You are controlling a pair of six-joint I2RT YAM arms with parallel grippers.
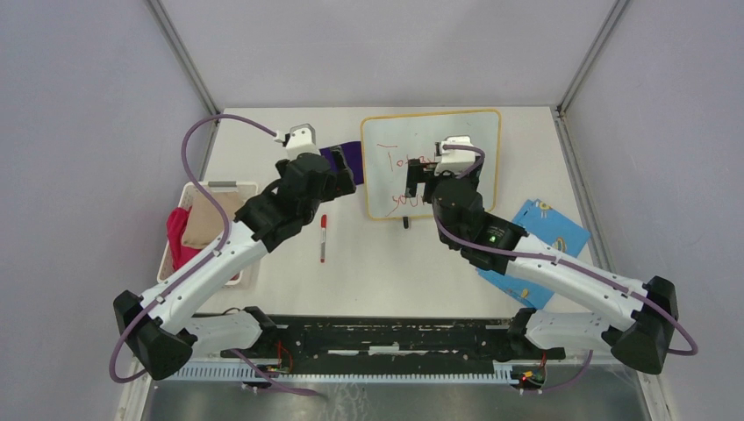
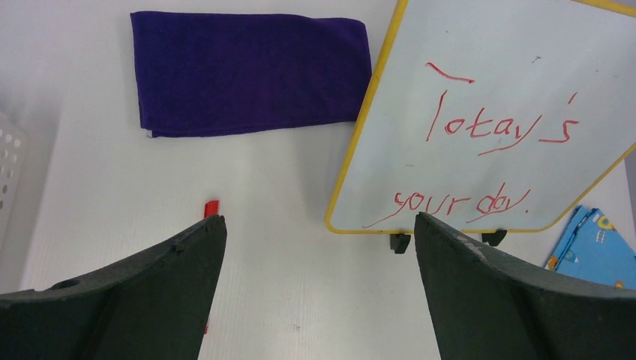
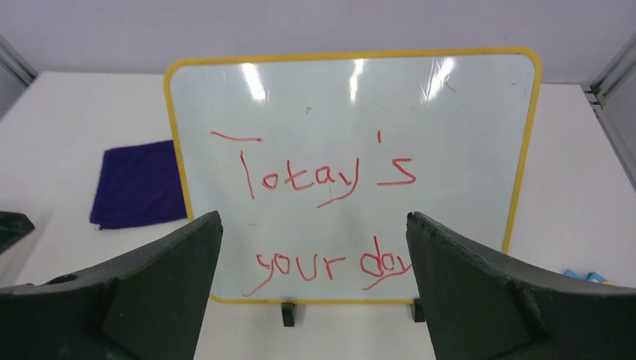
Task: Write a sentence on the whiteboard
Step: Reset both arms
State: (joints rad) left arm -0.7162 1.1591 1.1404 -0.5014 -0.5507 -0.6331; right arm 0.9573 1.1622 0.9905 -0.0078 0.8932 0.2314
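The whiteboard [image 1: 386,140] stands upright on two black feet at the back middle of the table, with a yellow-orange frame. The sentence [image 1: 399,162] is in red marker on two lines, "Totay's" over "your day". Both show in the left wrist view, whiteboard [image 2: 480,45] and sentence [image 2: 495,127], and in the right wrist view, whiteboard [image 3: 450,135] and sentence [image 3: 322,176]. My left gripper [image 1: 345,178] [image 2: 319,221] is open and empty, left of the board. My right gripper [image 1: 421,181] [image 3: 313,217] is open and empty, just in front of the board. A red marker [image 1: 323,237] [image 2: 212,208] lies on the table.
A purple cloth [image 1: 346,158] [image 2: 247,71] [image 3: 139,184] lies left of the board. A white basket [image 1: 219,185] with pink and tan cloths sits at the left. A blue patterned sheet [image 1: 535,237] [image 2: 592,247] lies at the right.
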